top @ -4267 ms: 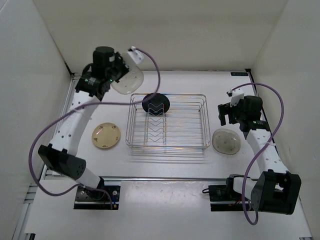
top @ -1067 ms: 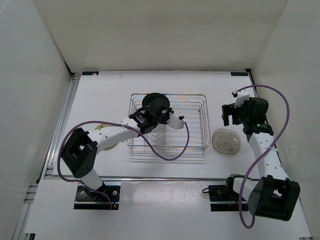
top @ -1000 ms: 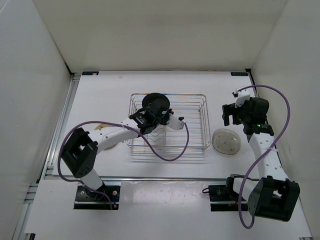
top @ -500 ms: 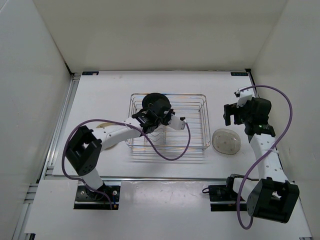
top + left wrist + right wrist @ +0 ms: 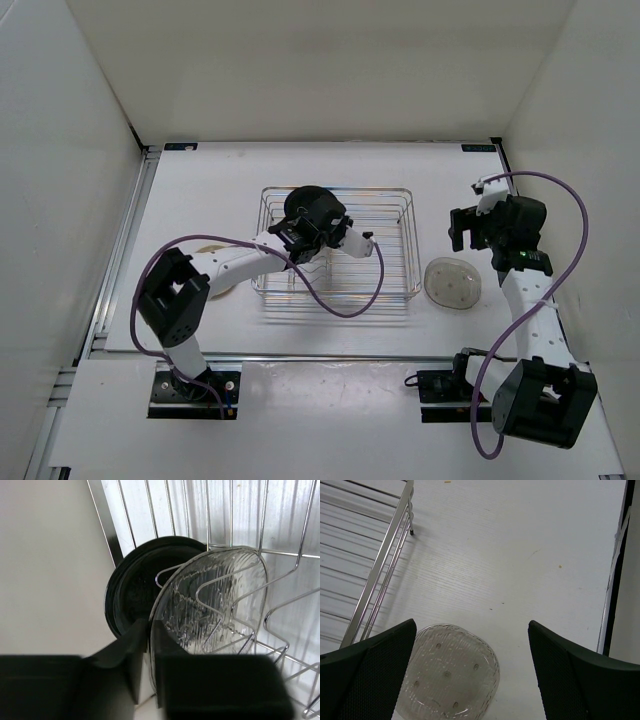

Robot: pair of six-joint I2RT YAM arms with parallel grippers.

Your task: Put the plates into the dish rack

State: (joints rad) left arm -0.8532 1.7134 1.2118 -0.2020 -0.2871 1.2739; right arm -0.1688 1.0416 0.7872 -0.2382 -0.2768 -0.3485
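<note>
Silver wire forms the single dish rack (image 5: pixel 412 240), and the left gripper (image 5: pixel 150 630) reaches in at its far end. Four plates show in all: one black, one cream-tan, two clear.

A clear ribbed plate (image 5: pixel 215 605) stands on edge among the zigzag dividers (image 5: pixel 280 625) straight ahead of that gripper. Its near rim runs into the narrow slit between the two fingers. The jaws stand close on either side of the rim, but whether they press on it cannot be told.

The black plate (image 5: pixel 127 595) also stands upright, just beyond the finger at the left of the wrist view and right behind the clear one, their faces overlapping. The cream-tan plate (image 5: pixel 224 290) lies on the table (image 5: pixel 350 170) back along the left arm, mostly hidden under it.

The right gripper (image 5: pixel 471 627) hangs over the table outside the rack, jaws spread wide with nothing between them. The second clear plate (image 5: pixel 451 672) lies flat below it, nearer the finger at the left of its view, and the rack's rim is off to that same side.
</note>
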